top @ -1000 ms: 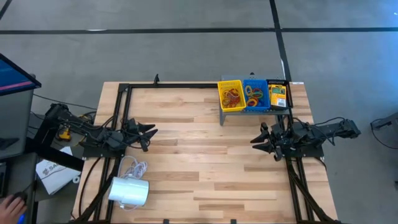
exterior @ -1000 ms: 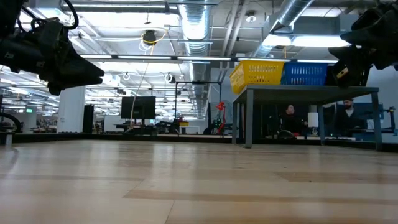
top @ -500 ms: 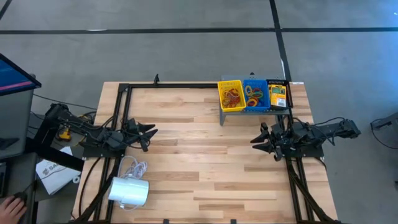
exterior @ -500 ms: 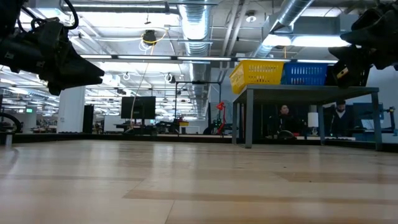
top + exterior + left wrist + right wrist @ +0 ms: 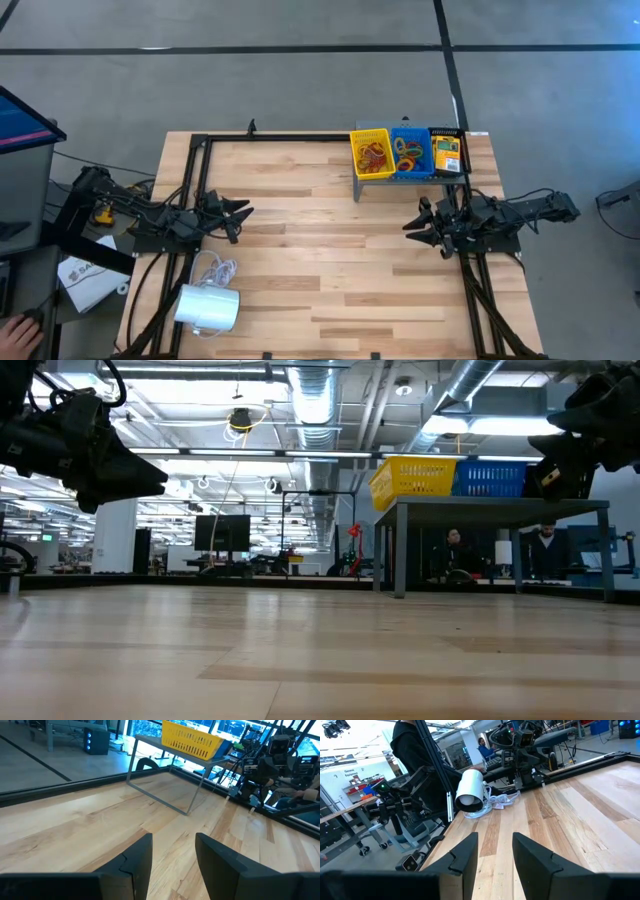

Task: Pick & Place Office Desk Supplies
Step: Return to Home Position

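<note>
hovering over the wooden table (image 5: 330,280), found both arms set at opposite sides and pointed inward across the bare middle. saw the left gripper (image 5: 236,211) by the left rail, fingers (image 5: 136,860) spread with only plain board between them, gripping nothing. saw the right gripper (image 5: 418,228) by the right rail, likewise parted and empty. placed the supplies all on the grey shelf (image 5: 400,179) at the far right corner: rubber bands (image 5: 373,157) heaped in the yellow bin (image 5: 369,134), more coloured loops in the blue bin (image 5: 407,134) touching it, crayon box (image 5: 447,153) at the row's right end. read that row as running side to side along the far edge. judged the right gripper much the nearer, with the shelf just beyond it toward the far edge and off its pointing line; put the left gripper well apart, across the table. spotted nothing loose on the boards but the white cylinder (image 5: 208,307) at the near left, so reckoned the next move needed no reach toward the shelf.
</note>
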